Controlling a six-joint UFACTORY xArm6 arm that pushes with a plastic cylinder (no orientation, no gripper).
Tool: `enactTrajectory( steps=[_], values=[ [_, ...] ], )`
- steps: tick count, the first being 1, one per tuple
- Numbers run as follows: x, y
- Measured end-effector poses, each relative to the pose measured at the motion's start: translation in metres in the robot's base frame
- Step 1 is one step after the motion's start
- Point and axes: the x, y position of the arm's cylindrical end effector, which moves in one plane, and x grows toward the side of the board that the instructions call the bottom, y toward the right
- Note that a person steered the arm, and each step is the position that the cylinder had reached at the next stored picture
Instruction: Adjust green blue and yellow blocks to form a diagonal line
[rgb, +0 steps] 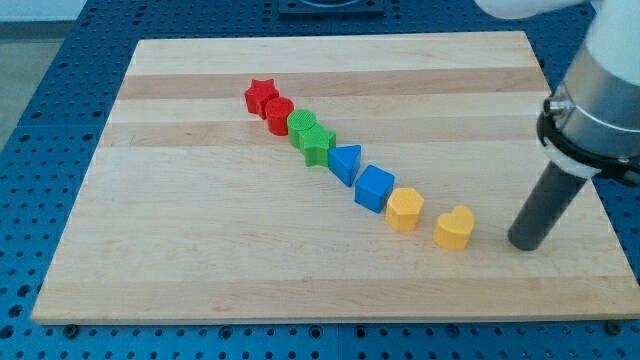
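Several blocks lie in a slanted row on the wooden board (200, 270), running from upper left to lower right. A red star (260, 95) and a red cylinder (279, 114) come first. Then a green cylinder (302, 126) and a green star (318, 145), touching. Then a blue triangle (345, 162) and a blue cube (374, 188). Then a yellow hexagon (405, 209) and a yellow heart (454, 228), with a small gap between them. My tip (526, 243) rests on the board to the right of the yellow heart, apart from it.
The arm's white and black body (600, 100) hangs over the board's right edge. A blue perforated table (40, 120) surrounds the board.
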Motion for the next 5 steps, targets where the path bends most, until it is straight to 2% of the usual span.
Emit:
enactTrajectory(
  steps=[3,5],
  values=[
    [0.0,-0.056],
    [0.0,-0.067]
  ],
)
